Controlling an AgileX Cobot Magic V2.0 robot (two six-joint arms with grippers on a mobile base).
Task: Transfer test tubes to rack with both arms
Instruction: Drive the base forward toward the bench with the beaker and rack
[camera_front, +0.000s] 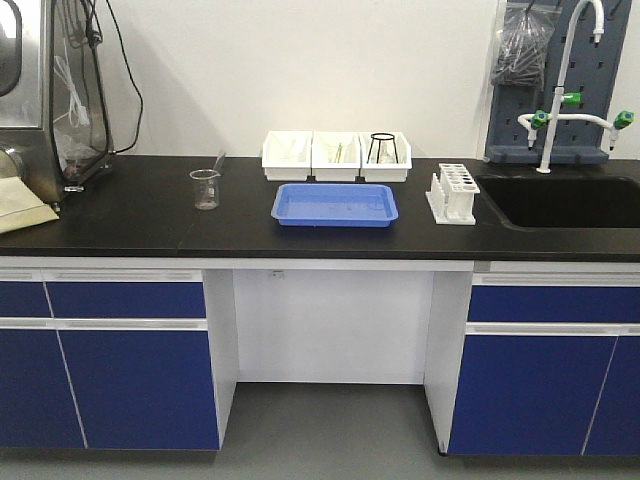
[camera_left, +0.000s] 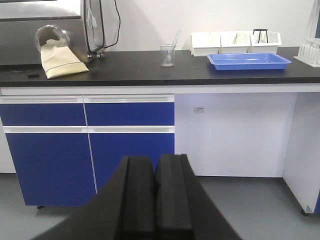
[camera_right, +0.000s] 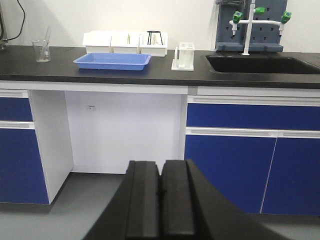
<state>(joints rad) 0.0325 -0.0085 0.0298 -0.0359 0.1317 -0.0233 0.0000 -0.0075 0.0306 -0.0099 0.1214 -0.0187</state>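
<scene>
The small white rack (camera_front: 452, 193) stands on the black counter, right of the blue tray (camera_front: 335, 204); it also shows as the rack (camera_right: 183, 56) and the rack (camera_left: 311, 51). The test tubes are too small to pick out for sure; faint slender clear shapes lie in the middle white bin (camera_front: 337, 153). My left gripper (camera_left: 155, 170) is shut and empty, held low in front of the blue cabinet doors. The right gripper (camera_right: 161, 172) is likewise shut with nothing in it, below counter height facing the knee space. Neither arm shows in the front view.
Three white bins (camera_front: 288, 160) line the wall, the right one holding a black wire stand (camera_front: 382, 148). A glass beaker (camera_front: 205, 188) with a rod stands left of the tray. A sink (camera_front: 560, 200) with a tap (camera_front: 548, 120) lies right of the rack. A steel appliance (camera_front: 40, 90) sits far left.
</scene>
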